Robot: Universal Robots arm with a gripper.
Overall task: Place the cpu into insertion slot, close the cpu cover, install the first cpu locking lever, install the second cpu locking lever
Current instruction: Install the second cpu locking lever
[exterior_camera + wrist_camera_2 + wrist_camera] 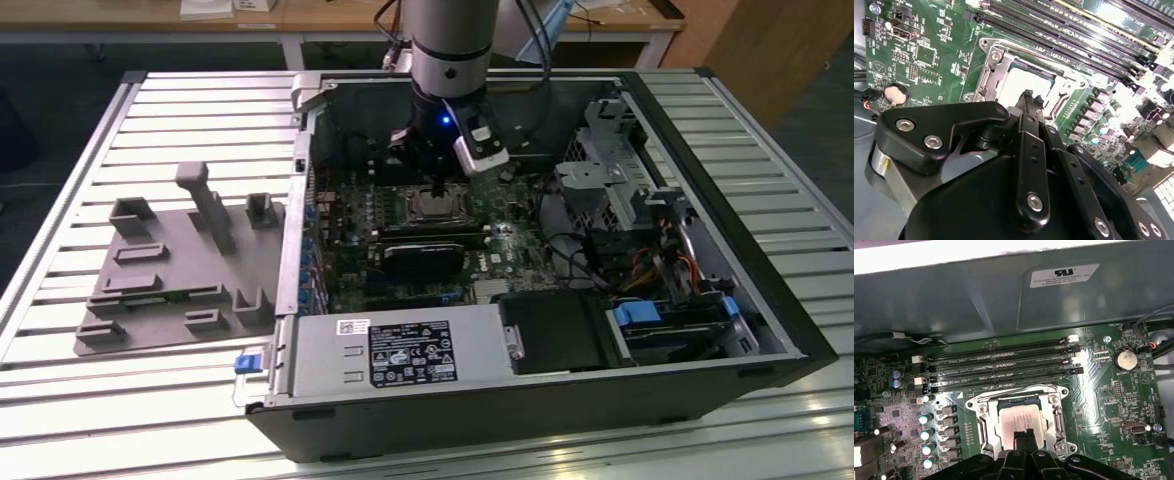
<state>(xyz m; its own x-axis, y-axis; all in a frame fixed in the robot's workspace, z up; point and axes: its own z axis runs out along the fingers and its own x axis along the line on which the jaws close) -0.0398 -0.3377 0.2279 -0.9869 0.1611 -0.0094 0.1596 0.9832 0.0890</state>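
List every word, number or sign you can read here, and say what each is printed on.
White sticker on the case wall: a mark and lines of print, too small to read.
Labels on the power supply: blurred, unreadable.
Silkscreen markings on the motherboard: "BATTERY" beside the round battery; most others too small to read.
Only a little text can be quoted with confidence.

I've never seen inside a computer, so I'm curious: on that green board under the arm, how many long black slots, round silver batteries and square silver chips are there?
long black slots: at least 8
round silver battery: 1
square silver chip, the cpu: 1
Total: at least 10
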